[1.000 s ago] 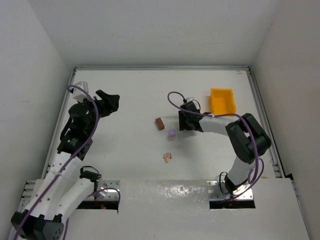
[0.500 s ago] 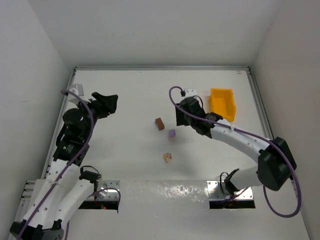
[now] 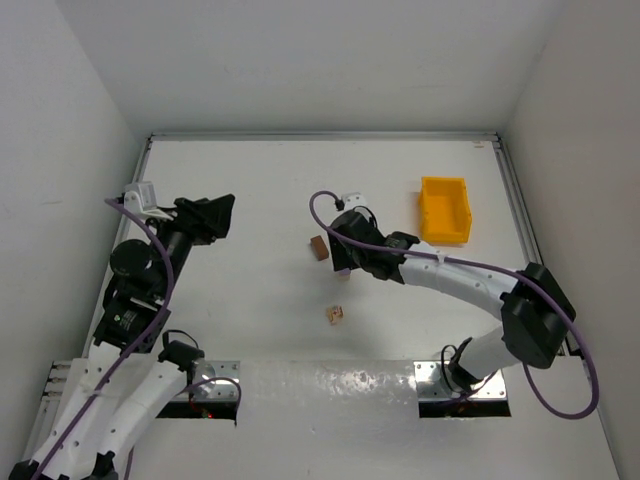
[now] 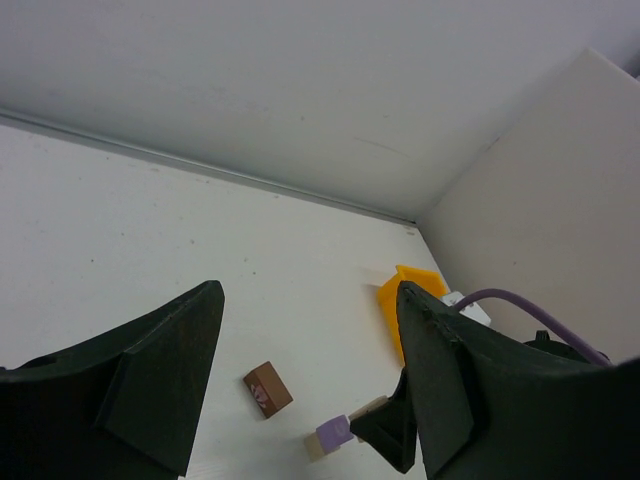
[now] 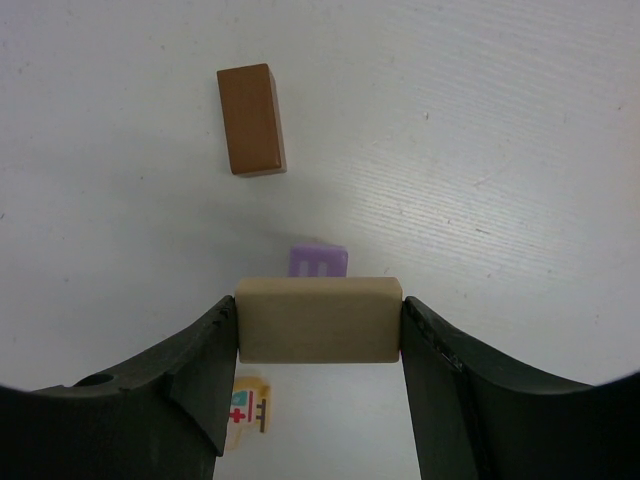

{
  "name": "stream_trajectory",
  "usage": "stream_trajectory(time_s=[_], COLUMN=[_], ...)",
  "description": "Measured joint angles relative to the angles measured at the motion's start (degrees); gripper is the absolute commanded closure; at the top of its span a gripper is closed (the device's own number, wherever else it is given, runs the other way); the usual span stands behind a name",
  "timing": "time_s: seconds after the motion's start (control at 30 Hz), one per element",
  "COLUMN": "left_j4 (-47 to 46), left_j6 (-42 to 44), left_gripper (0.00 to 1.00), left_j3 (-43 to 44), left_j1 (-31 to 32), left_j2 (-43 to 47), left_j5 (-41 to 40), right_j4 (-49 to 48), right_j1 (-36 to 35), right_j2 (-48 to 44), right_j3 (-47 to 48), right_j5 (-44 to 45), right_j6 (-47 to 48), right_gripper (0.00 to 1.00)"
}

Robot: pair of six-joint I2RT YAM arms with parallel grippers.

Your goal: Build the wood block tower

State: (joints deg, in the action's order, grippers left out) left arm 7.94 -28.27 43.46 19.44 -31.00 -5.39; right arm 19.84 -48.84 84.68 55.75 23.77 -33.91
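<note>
My right gripper point(image 5: 319, 308) is shut on a plain pale tan block point(image 5: 318, 330) and holds it above a purple-topped stack point(image 5: 320, 260) on the table. A dark reddish-brown block point(image 5: 251, 119) lies flat beyond them, and a small tan block with red and green marks point(image 5: 248, 408) lies nearer. In the top view the right gripper point(image 3: 343, 262) covers the purple block, with the brown block point(image 3: 318, 247) to its left and the marked block point(image 3: 335, 314) below. My left gripper point(image 3: 222, 215) is open and empty, raised at the left. The purple block is stacked on a tan block.
A yellow plastic bin point(image 3: 445, 210) stands at the back right. It also shows in the left wrist view point(image 4: 400, 300), behind the brown block point(image 4: 268, 388) and the purple block point(image 4: 333, 434). White walls enclose the table on three sides.
My right gripper, holding the tan block, has moved left and nearer, from beside the bin to over the purple block. My left arm has shifted slightly.
</note>
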Motion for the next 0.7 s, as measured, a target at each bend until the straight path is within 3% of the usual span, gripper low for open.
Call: stream_trajectory(time_s=[0.7], left_j4=[0.5], left_j6=[1.0], left_gripper=[0.33], left_j3=[0.0], left_j1=[2.8], left_j2=[-0.1], left_j5=[-1.4], right_j4=[-0.2], right_j1=[-0.2], right_j2=[4.5], right_j3=[0.5], right_j5=[-1.3], right_j6=[-3.5], right_gripper=[0.43])
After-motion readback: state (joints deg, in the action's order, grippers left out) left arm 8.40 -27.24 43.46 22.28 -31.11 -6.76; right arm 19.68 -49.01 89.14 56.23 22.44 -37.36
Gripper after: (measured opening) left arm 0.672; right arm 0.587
